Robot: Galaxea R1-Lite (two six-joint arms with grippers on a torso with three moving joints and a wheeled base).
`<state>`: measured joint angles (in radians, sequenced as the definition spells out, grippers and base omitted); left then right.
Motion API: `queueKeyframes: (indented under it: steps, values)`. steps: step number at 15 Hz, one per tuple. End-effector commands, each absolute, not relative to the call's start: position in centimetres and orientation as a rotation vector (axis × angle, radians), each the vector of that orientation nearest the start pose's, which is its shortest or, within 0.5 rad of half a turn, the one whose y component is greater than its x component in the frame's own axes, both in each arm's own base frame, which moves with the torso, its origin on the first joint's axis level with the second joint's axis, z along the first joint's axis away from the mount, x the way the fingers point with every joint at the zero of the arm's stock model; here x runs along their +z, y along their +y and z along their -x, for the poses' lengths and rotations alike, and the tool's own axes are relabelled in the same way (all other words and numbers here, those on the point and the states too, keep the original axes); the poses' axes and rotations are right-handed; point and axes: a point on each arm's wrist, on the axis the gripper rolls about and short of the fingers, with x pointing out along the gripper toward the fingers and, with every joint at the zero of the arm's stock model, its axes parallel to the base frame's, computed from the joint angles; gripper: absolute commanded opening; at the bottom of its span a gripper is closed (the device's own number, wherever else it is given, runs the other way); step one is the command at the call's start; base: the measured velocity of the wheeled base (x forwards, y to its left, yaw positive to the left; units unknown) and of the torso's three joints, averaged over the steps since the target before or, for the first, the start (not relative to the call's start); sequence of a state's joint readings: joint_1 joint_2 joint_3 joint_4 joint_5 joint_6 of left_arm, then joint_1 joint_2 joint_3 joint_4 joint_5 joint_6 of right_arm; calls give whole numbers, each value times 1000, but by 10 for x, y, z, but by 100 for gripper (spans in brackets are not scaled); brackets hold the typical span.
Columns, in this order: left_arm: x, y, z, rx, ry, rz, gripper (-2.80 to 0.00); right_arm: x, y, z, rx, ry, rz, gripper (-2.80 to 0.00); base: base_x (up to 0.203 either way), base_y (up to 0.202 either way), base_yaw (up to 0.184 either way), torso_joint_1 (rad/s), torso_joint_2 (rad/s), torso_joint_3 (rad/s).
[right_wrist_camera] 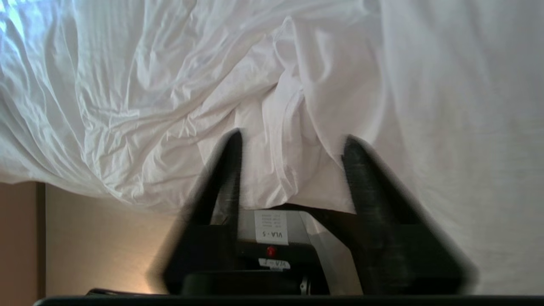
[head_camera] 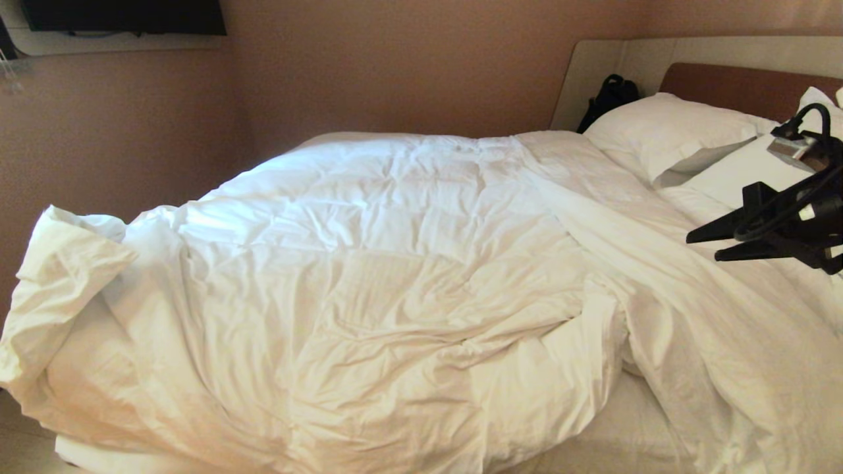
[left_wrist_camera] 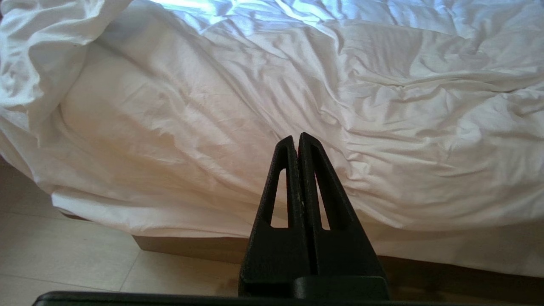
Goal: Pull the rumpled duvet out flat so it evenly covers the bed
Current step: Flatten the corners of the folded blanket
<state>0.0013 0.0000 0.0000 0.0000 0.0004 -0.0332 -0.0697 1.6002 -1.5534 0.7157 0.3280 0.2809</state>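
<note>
The white quilted duvet (head_camera: 395, 263) lies rumpled over the bed, whose brown headboard (head_camera: 737, 85) shows at the far right. One corner of the duvet is folded up at the left (head_camera: 66, 257), and a long ridge runs along the right side (head_camera: 658, 263). My right gripper (head_camera: 702, 248) hovers above the duvet's right part, pointing left. Its jaws are open with nothing between them, and white cloth (right_wrist_camera: 127, 85) lies beyond the gripper (right_wrist_camera: 292, 140). My left gripper (left_wrist_camera: 297, 138) is shut and empty, held off the duvet's hanging edge (left_wrist_camera: 382, 85) by the brown bed base (left_wrist_camera: 191, 246).
White pillows (head_camera: 665, 131) lie by the headboard, with a black bag (head_camera: 609, 99) behind them. A strip of flat sheet (head_camera: 625, 434) shows at the near edge. A dark screen (head_camera: 125, 16) hangs on the far wall. Pale tiled floor (left_wrist_camera: 63, 255) runs beside the bed.
</note>
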Motion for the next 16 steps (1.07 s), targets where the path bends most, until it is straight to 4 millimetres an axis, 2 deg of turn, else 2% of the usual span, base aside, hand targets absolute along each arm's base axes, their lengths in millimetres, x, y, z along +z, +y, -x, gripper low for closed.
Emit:
queueKeyframes:
  steps: [1, 3, 6, 11, 12, 13, 16]
  values:
    - [75, 0, 23, 3, 0, 34, -280, 283, -5, -275, 133, 840, -410, -280, 0, 0, 0, 0, 0, 0]
    - [75, 0, 23, 3, 0, 34, -280, 259, 14, -295, 127, 932, -362, -280, 0, 0, 0, 0, 0, 0]
    - [75, 0, 23, 3, 0, 34, -280, 244, 32, -307, 127, 988, -317, -280, 0, 0, 0, 0, 0, 0]
    - [75, 0, 23, 3, 0, 34, -280, 222, 53, -330, -5, 975, -243, -280, 0, 0, 0, 0, 0, 0]
    - [75, 0, 23, 2, 0, 34, -280, 220, 54, -332, -12, 978, -240, -181, 0, 0, 0, 0, 0, 0]
    - [75, 0, 23, 2, 0, 34, -280, 219, 55, -332, -16, 980, -238, 0, 0, 0, 0, 0, 0, 0]
    - [75, 0, 23, 2, 0, 34, -280, 203, 64, -345, -40, 993, -210, 0, 0, 0, 0, 0, 0, 0]
